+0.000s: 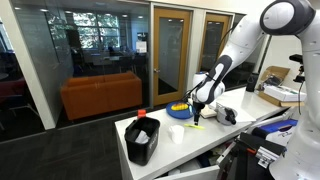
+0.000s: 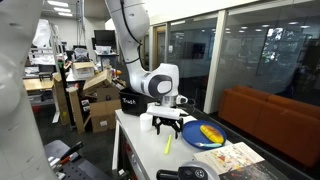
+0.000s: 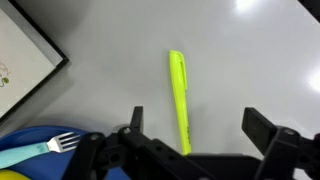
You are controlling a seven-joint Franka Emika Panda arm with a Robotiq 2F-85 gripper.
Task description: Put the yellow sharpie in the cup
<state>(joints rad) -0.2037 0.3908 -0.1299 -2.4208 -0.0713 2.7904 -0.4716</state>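
The yellow sharpie (image 3: 179, 100) lies flat on the white table, between my gripper's two spread fingers (image 3: 192, 128) in the wrist view. It also shows in both exterior views (image 1: 195, 123) (image 2: 168, 145), just below my gripper (image 1: 198, 108) (image 2: 168, 126), which hangs above it, open and empty. The small white cup (image 1: 176, 133) stands on the table next to the black bin; in an exterior view it sits behind my gripper (image 2: 146, 122).
A large black bin (image 1: 141, 139) stands at the table end. A blue plate (image 1: 179, 110) (image 2: 206, 133) with a yellow object and a fork (image 3: 40, 150) lies beside the sharpie. A picture sheet (image 3: 22, 55) (image 2: 238, 157) lies nearby.
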